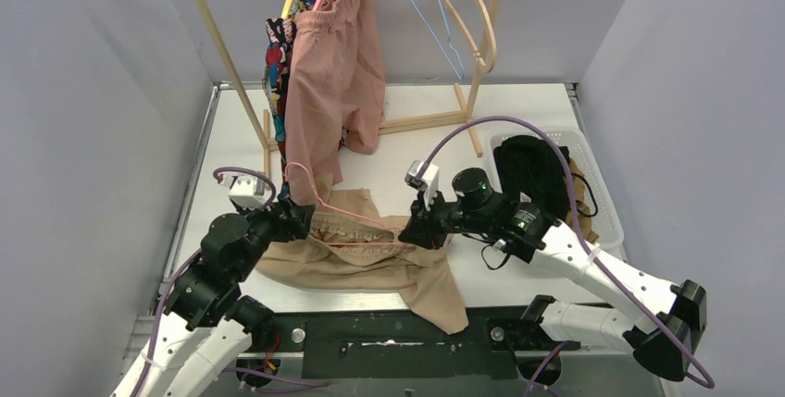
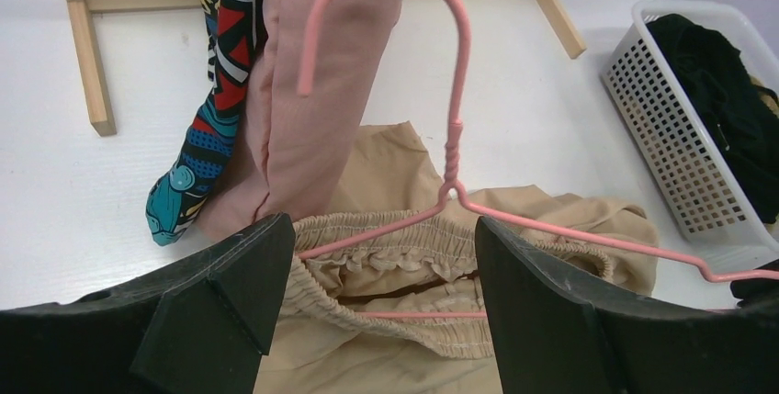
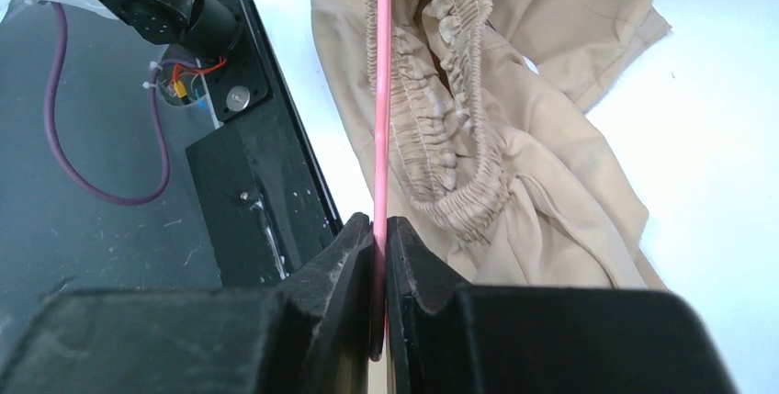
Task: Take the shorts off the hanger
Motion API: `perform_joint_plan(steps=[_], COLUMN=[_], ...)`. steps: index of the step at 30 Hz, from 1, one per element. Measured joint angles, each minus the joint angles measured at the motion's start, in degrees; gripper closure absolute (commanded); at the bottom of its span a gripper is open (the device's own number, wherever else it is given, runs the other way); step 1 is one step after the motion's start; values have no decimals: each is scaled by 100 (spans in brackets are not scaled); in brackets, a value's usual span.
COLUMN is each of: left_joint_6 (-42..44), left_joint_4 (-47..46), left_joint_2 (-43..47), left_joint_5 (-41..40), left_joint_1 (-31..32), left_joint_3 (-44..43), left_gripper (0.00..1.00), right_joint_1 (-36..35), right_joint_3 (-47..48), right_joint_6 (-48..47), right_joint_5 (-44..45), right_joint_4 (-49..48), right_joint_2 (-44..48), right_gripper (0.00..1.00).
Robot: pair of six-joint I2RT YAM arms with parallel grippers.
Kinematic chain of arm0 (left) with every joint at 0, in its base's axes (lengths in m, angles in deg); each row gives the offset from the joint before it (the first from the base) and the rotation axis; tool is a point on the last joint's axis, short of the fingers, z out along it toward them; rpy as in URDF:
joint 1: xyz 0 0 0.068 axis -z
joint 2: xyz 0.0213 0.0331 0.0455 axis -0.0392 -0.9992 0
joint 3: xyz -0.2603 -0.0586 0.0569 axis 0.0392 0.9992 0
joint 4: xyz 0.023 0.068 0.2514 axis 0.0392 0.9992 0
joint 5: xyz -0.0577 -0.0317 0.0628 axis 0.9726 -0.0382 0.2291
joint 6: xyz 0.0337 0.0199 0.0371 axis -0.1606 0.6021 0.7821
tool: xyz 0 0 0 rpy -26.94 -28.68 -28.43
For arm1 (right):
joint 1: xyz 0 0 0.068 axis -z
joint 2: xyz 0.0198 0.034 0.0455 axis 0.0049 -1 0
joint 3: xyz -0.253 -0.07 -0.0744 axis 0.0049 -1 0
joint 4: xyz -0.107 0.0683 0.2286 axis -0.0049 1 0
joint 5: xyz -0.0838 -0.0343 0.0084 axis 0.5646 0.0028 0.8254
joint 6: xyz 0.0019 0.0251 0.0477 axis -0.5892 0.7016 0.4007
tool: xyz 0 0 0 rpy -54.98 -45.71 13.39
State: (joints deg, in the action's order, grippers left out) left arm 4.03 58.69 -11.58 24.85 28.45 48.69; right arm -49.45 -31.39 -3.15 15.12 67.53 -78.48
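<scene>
The beige shorts (image 1: 370, 263) lie crumpled on the table near the front edge. A pink wire hanger (image 2: 455, 118) is still threaded through their gathered waistband (image 2: 404, 252). My left gripper (image 2: 384, 233) is open, its fingers straddling the left part of the waistband and gripping nothing. My right gripper (image 3: 379, 229) is shut on the hanger's (image 3: 380, 91) right end, beside the beige cloth (image 3: 514, 137). In the top view the left gripper (image 1: 301, 221) and right gripper (image 1: 415, 230) sit at opposite ends of the waistband.
Dusty pink shorts (image 1: 333, 73) and comic-print shorts (image 1: 275, 59) hang on the wooden rack (image 1: 222, 45) at the back, their hems reaching the table. A white basket (image 1: 602, 221) at the right holds black shorts (image 1: 532, 170). Empty hangers (image 1: 444, 18) dangle from the rail.
</scene>
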Motion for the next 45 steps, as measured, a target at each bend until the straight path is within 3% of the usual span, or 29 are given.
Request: perform_joint_plan(steps=[10,25,32,38,41,45], left_joint_6=[0,4,-605,-1287,-1453,-1589], left_joint_4=[-11,-31,-1368,-2448,-2739,-2953], left_joint_2=[138,-1215,-686,-750,-1095,-1792], left_joint_5=[-2,343,1152,1397,1423,1604], left_joint_1=[0,0,0,0,0,2], left_joint_3=[0,7,713,887,826,634], left_gripper=[28,29,29,29,35,56], right_joint_1=[374,520,520,551,551,551], right_joint_3=[-328,-326,-326,-326,-326,-326], right_joint_6=[162,240,299,299,302,319], right_joint_5=[120,391,387,367,328,299], right_joint_4=[142,844,863,859,859,859], right_joint_2=[1139,1744,1231,1115,1117,1117], right_gripper=[100,100,100,100,100,100])
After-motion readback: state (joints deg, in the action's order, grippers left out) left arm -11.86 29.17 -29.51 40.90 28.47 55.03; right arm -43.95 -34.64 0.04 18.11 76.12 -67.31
